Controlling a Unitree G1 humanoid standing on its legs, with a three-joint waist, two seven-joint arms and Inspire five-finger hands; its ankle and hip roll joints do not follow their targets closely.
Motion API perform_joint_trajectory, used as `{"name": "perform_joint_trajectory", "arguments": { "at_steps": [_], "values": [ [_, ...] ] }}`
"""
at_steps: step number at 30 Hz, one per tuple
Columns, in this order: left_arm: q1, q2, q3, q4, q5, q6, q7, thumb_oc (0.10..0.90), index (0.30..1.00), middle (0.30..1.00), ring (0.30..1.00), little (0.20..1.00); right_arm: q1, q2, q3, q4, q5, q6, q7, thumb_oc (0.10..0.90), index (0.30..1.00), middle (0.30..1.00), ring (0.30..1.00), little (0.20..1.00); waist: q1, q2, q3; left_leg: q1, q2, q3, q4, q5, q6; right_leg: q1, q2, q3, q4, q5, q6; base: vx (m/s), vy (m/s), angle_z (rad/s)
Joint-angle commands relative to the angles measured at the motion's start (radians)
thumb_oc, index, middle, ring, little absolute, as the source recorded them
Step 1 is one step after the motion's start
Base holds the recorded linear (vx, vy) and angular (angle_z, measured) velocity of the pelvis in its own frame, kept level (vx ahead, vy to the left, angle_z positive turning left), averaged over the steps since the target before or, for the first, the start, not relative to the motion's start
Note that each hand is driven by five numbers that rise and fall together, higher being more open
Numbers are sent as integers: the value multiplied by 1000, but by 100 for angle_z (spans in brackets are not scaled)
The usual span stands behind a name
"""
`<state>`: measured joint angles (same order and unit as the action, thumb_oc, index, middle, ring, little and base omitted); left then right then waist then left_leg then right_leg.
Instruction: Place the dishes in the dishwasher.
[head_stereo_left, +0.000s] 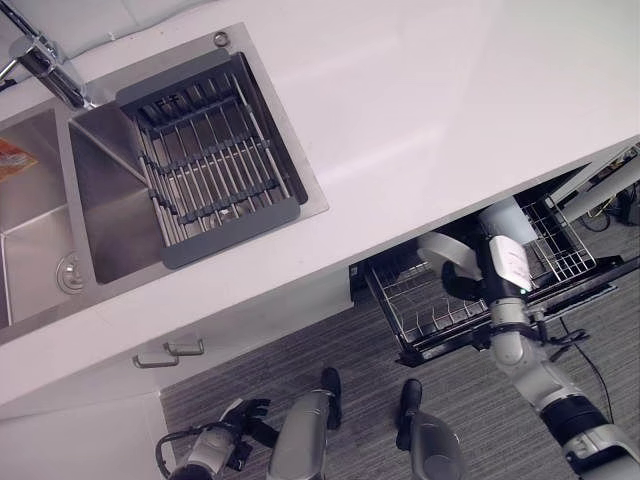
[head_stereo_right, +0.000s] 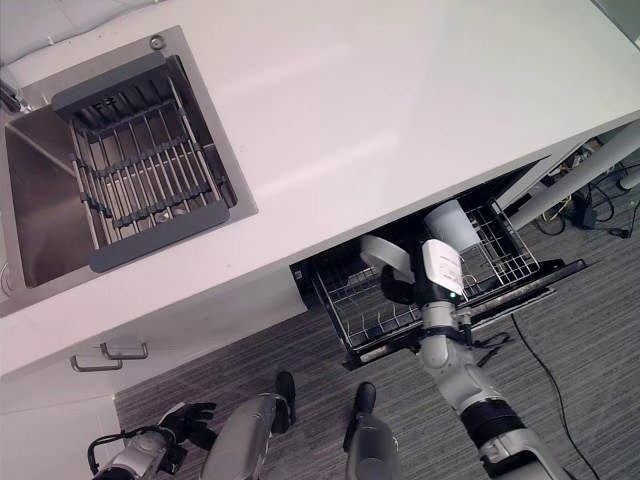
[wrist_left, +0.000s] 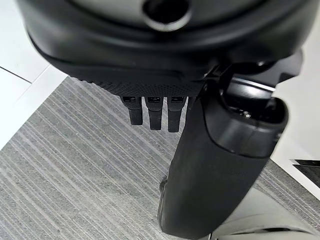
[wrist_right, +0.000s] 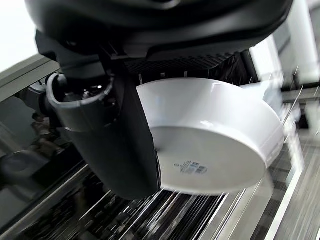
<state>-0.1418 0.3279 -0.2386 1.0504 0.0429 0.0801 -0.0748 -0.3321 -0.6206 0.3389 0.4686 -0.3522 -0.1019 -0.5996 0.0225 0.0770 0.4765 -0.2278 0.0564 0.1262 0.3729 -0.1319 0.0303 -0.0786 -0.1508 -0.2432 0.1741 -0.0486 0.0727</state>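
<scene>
My right hand (head_stereo_left: 468, 282) is shut on a white bowl (wrist_right: 215, 145), its thumb (wrist_right: 115, 150) pressed against the bowl's side. The bowl (head_stereo_right: 388, 254) is tilted on edge just above the left part of the pulled-out dishwasher rack (head_stereo_left: 418, 312), under the counter's edge. A white cup (head_stereo_left: 507, 221) stands in the same wire rack to the right of the hand. My left hand (head_stereo_left: 236, 414) hangs low over the grey floor at the lower left, with relaxed fingers (wrist_left: 152, 116) and nothing in it.
The white countertop (head_stereo_left: 430, 110) spans the upper half. A steel sink (head_stereo_left: 100, 200) at the left holds a dark dish-drying rack (head_stereo_left: 212, 150), with a tap (head_stereo_left: 45, 65) behind it. A cabinet handle (head_stereo_left: 170, 353) sits below the sink. Grey striped flooring lies in front.
</scene>
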Motion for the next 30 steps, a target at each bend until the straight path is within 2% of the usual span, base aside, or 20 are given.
{"name": "perform_joint_trajectory", "arguments": {
  "at_steps": [1, 11, 18, 22, 26, 30],
  "values": [
    [36, -10, -20, 17, -22, -19, 14, 800, 900, 900, 900, 900, -125, -55, -46, -62, -38, -31, -148, 400, 300, 300, 300, 300, -8, 15, -73, 15, 27, -77, -73, -10, -58, 26, -5, -29, 126, -170, -16, 0, 0, 0],
    [47, -12, -30, 10, -22, -25, 7, 800, 900, 900, 900, 900, -112, -59, -40, -52, -39, -30, -169, 400, 300, 300, 300, 300, -18, 33, -65, 23, 17, -75, -73, -17, -55, 19, -9, -29, 131, -168, -18, -4, 15, 0],
    [29, -5, -52, 17, -31, -33, -8, 800, 900, 900, 900, 900, -173, -63, 9, 14, -87, 5, -163, 400, 300, 300, 300, 300, -12, 39, -57, 15, 14, -76, -73, -15, -53, 0, -16, -26, 142, -166, -17, 0, 0, 0],
    [3, -4, -86, 16, -46, -38, -10, 800, 900, 900, 900, 900, -261, -61, 69, 95, -130, 48, -195, 400, 300, 300, 300, 300, 8, 46, -41, -4, 5, -82, -73, -9, -47, -26, -21, -31, 162, -166, -19, -30, 8, -1],
    [-16, -7, -115, 22, -60, -48, -1, 800, 900, 900, 900, 900, -326, -51, 119, 177, -156, 92, -275, 400, 300, 300, 300, 300, 30, 51, -26, -24, -6, -89, -73, 0, -39, -52, -26, -38, 194, -172, -24, -18, 5, 3],
    [-33, -7, -129, 27, -60, -55, 5, 800, 900, 900, 900, 900, -385, -43, 161, 227, -163, 115, -283, 400, 300, 300, 300, 300, 49, 58, -12, -48, -21, -94, -73, 11, -32, -81, -33, -45, 229, -180, -31, -28, 11, 2]
  ]
}}
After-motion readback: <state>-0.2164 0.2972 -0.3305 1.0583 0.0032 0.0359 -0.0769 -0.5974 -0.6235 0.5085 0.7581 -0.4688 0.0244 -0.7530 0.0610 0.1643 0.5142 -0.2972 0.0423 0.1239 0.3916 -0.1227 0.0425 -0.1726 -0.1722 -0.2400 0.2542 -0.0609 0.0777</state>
